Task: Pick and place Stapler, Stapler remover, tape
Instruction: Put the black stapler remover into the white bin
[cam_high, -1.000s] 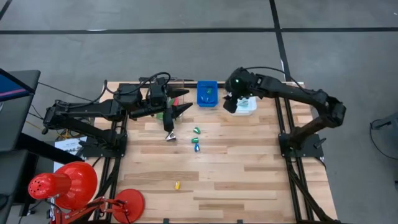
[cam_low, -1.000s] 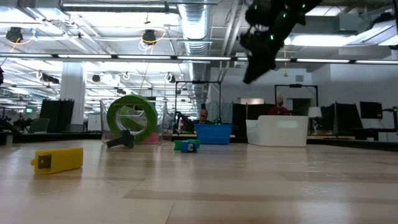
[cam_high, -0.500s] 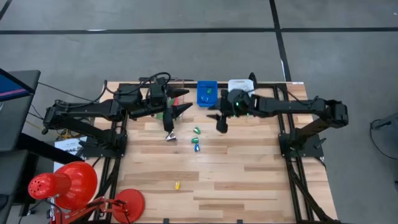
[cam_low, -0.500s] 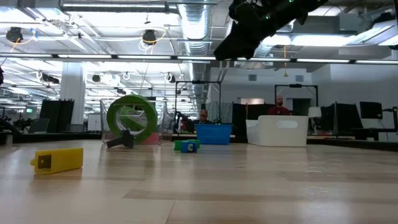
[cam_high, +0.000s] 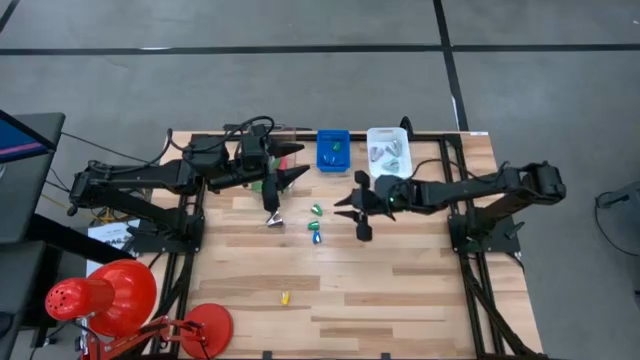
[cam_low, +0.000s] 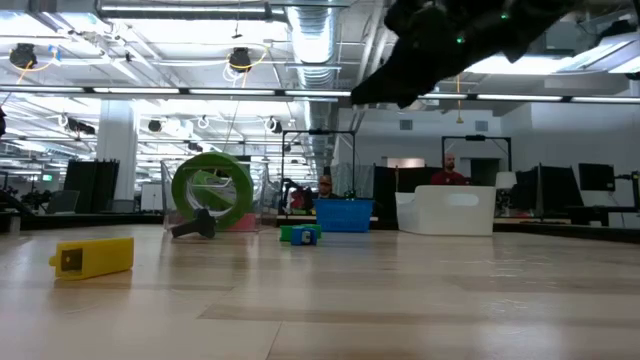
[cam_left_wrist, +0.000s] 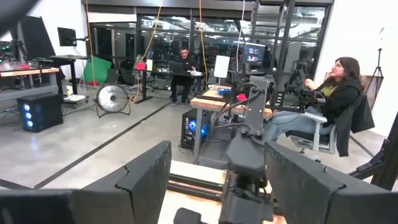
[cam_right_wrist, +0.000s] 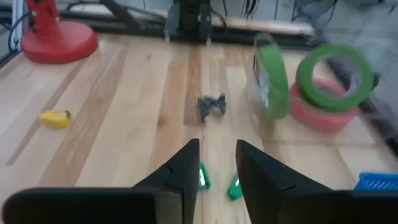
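In the right wrist view a green tape roll (cam_right_wrist: 336, 73) lies on a red-pink roll (cam_right_wrist: 323, 115). Another green roll (cam_right_wrist: 271, 78) stands on edge beside them. Small green and blue items (cam_high: 316, 225) lie mid-table, a small grey item (cam_right_wrist: 211, 106) past them, and a yellow block (cam_high: 284, 297) nearer the front edge. Which of these is the stapler or the stapler remover I cannot tell. My right gripper (cam_right_wrist: 217, 158) hangs above the table just right of the green items, open by a narrow gap, pointing left and slightly down, holding nothing. My left gripper (cam_left_wrist: 216, 155) hovers open and level near the tapes.
A blue bin (cam_high: 333, 150) and a white bin (cam_high: 388, 150) holding silver items stand at the far edge. A red lamp (cam_high: 105, 295) stands on the table's near-left corner. People sit in the room beyond the table.
My right gripper has left its place over the white bin, swinging toward the table's middle and near side. It has tipped up from pointing steeply down to nearly level, facing left. The white bin's contents now show.
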